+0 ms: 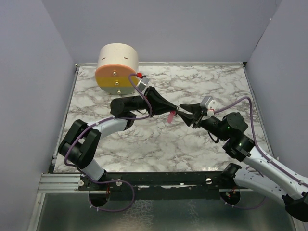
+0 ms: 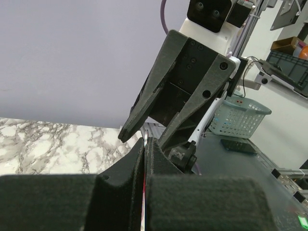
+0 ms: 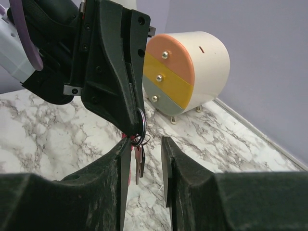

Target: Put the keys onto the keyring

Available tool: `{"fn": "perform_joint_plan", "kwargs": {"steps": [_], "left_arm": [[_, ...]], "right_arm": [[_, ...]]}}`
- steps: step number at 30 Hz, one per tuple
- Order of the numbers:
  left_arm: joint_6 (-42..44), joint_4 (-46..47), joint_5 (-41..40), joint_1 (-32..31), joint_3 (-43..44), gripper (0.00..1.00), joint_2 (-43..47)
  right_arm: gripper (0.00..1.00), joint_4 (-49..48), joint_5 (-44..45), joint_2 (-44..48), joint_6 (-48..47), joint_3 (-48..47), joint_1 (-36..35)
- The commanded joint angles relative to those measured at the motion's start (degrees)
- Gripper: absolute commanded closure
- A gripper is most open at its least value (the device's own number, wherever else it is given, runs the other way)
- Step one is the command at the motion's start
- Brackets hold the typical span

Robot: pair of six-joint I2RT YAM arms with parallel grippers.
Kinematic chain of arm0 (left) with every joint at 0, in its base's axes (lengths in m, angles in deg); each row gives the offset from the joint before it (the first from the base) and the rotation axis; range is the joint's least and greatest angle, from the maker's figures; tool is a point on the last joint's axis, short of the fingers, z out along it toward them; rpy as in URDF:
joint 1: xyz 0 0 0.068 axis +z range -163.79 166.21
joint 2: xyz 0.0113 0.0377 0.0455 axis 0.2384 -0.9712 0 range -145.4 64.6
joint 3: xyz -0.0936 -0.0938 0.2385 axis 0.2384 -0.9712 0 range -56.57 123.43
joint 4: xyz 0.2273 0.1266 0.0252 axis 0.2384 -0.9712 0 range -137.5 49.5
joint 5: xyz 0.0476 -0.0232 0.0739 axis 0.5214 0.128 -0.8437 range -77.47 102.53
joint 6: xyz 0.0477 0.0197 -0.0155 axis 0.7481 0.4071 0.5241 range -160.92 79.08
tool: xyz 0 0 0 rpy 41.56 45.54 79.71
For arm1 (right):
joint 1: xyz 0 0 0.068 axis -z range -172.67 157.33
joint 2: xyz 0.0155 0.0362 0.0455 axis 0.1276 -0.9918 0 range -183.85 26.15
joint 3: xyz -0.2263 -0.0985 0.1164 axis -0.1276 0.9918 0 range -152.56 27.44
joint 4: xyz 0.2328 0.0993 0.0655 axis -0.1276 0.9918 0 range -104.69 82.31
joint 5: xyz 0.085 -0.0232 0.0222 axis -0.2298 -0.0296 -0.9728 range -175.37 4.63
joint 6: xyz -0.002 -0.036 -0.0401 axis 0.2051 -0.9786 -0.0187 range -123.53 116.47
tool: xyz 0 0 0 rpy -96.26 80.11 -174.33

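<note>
Left gripper (image 3: 134, 124): fingers pressed together, clamped on the keyring (image 3: 140, 123). In the right wrist view it comes down from the upper left of the frame. The metal loop sits at its very tip, just left of centre.

The keys (image 3: 138, 163) hang from the loop, a dark blade with a pink-red part beside it. They dangle in the gap of the right gripper (image 3: 146, 143). They are close against the finger on the frame's left. Cannot tell if they touch it.

Right gripper: jaws apart, pointing up from the bottom edge, one on each side of the hanging keys. Nothing is gripped.

Top view: both tips meet nose to nose near the frame's centre, above the marble table (image 1: 216, 86). The pink piece hangs just below and left of the meeting point.

A round cream drawer unit (image 1: 117, 67) with an orange, yellow and grey front stands at the upper left of the table, well apart from the grippers.
</note>
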Motion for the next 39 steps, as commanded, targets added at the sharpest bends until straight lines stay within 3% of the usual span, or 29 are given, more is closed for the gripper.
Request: {"fn": "perform_joint_plan", "kwargs": {"steps": [1,19,26,32,33,36,39], "left_arm": [[-0.32,12.89,2.12,-0.12,1.84,1.0,1.46],[-0.68,12.89,5.23,-1.25,2.43,1.0,1.0],[-0.85,12.87,6.17,-1.7,2.45,1.0,0.72],[-1.6,12.8,5.8,-1.7,2.78,1.0,0.19],[-1.71,12.78,5.64,-1.7,2.87,0.99,0.11],[-1.95,12.76,5.02,-1.7,2.89,0.81,-0.08],[-1.95,12.8,4.8,-1.7,2.97,0.69,-0.03]], "right_arm": [[0.69,-0.28,-1.8,-0.52,-0.03,-2.02,-0.27],[0.77,-1.22,-1.8,-0.67,-1.37,-2.09,-0.33],[0.93,-1.1,-1.42,-0.65,-1.84,-2.33,-0.32],[0.97,-0.93,-0.03,0.1,-1.76,-1.9,-0.33],[0.98,-0.9,0.27,0.31,-1.76,-1.89,-0.34],[0.99,-0.03,1.05,0.6,-1.67,-1.97,-0.32],[0.99,0.69,1.72,0.62,-1.67,-2.12,-0.29]]}}
